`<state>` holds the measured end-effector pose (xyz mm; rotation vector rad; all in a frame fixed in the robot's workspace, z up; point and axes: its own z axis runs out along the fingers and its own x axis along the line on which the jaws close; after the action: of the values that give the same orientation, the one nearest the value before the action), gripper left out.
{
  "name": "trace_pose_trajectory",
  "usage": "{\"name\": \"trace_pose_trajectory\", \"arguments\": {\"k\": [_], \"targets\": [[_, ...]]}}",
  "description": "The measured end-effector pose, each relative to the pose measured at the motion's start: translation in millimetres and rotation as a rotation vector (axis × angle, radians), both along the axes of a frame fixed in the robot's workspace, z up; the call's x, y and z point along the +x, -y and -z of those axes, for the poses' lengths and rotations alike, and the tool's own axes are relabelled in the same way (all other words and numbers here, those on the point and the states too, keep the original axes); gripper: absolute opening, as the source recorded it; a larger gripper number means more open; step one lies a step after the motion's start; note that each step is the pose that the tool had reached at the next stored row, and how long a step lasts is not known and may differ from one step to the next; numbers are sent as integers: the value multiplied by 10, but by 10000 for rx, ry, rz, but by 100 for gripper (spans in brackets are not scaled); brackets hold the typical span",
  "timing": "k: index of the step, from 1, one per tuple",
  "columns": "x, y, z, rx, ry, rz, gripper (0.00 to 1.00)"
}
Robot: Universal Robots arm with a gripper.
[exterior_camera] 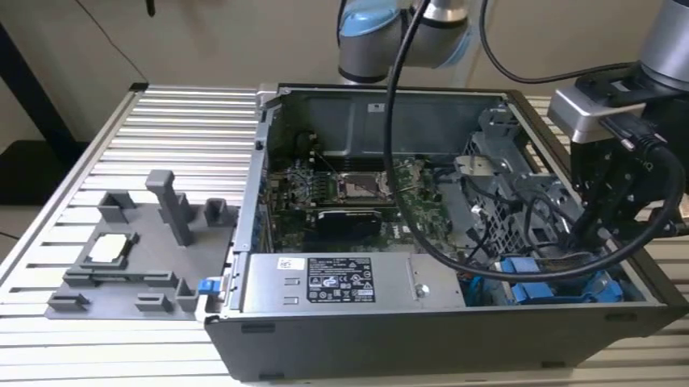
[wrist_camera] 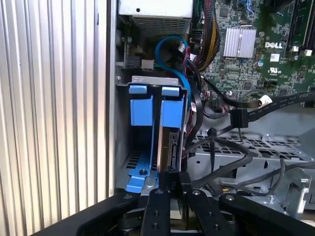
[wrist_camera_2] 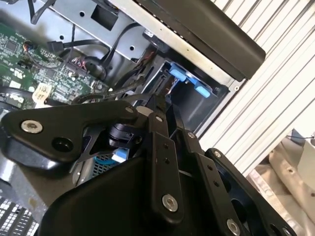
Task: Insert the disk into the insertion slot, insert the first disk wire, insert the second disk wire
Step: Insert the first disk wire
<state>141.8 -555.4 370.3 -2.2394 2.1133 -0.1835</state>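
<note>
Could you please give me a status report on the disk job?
Claw shut on black connector. Disk seated in insertion slot, connector at its exposed edge. Loose black cables crowd alongside.

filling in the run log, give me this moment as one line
disk: in insertion slot | pincer: shut on black connector at disk's near edge

place: robotics lab bench | evidence: slotted aluminium table (exterior_camera: 183, 113), opened computer case (exterior_camera: 431, 339), grey parts fixture (exterior_camera: 129, 266)

Black-and-white printed label (exterior_camera: 340, 279) with certification marks on silver power-supply box (exterior_camera: 431, 289), white logo lettering (wrist_camera: 275, 45) on green motherboard (wrist_camera: 246, 19)
</note>
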Motion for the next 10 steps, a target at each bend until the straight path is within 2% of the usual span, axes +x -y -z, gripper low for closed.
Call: {"name": "trace_pose_trajectory", "arguments": {"k": [2,5,7,10], "targets": [[18,0,8,1,-167,0,19],[40,0,17,2,-346,1,19],[49,0,24,2,-414,1,19],[71,0,35,15,-467,1,19]]}}
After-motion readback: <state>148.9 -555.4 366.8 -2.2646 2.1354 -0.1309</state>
